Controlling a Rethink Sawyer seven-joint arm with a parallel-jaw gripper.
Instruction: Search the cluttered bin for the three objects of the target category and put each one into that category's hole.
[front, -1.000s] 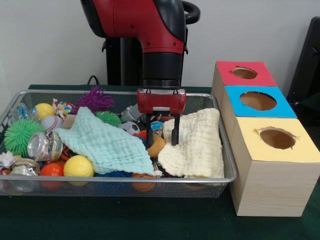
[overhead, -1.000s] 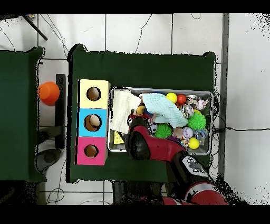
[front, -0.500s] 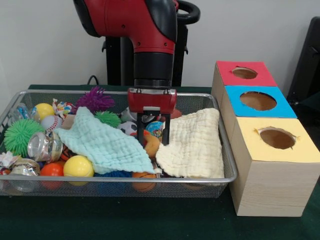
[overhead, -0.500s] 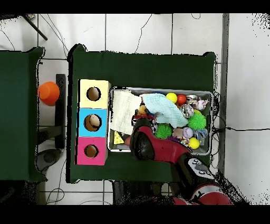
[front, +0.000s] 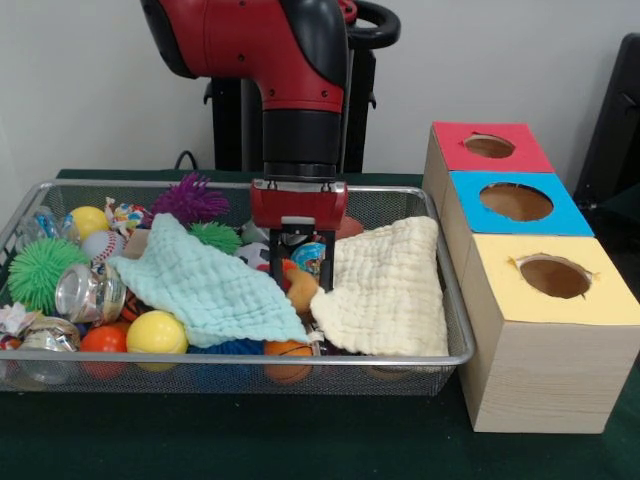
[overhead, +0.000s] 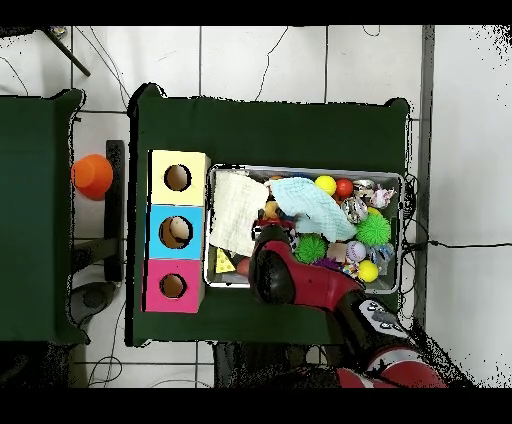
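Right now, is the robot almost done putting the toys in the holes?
Not nearly, it seems. The blue box's hole seems to hold something pale already; the red and yellow holes look empty. The gripper is down in the wire bin between the green cloth and cream cloth, over small toys. More searching seems left.

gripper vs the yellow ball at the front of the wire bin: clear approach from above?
Probably yes. The smooth yellow ball lies uncovered beside the mint green cloth, nothing over it. The gripper hangs over the bin's middle, so it would have to shift sideways first.
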